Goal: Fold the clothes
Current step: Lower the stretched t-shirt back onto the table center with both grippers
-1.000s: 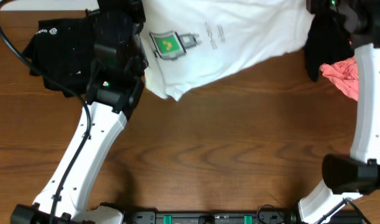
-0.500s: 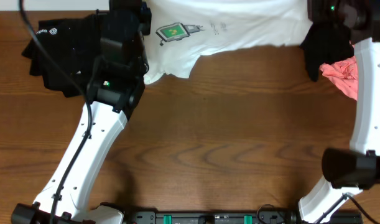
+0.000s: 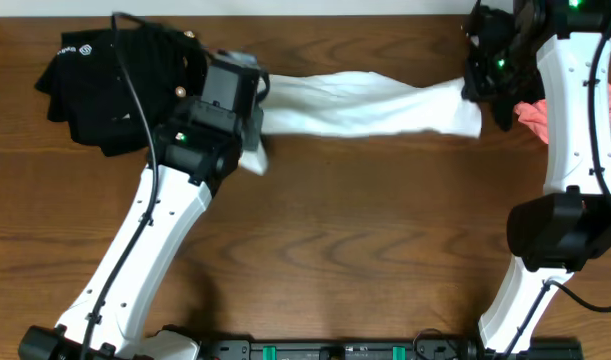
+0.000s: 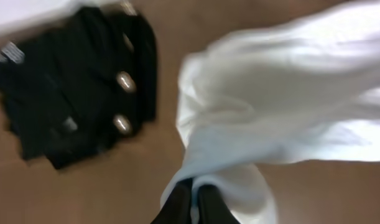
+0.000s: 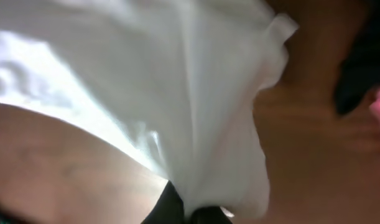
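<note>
White T-shirt (image 3: 365,105) stretched between black garment (image 3: 95,90), pink piece (image 3: 538,117).

Overhead looks straight down on the tabletop (image 3: 365,230) from high up. Left wrist looks past the left pincer (image 4: 191,202), right wrist past the right pincer (image 5: 188,214), both close on the shirt (image 3: 365,105). All share the shirt; overhead and left wrist also the black garment (image 3: 95,90).

Left gripper (image 4: 193,200) pinched on white shirt (image 4: 289,99), cloth blurred. Black gold-buttoned garment (image 4: 59,106) lies near it on wood table (image 4: 84,193).
</note>
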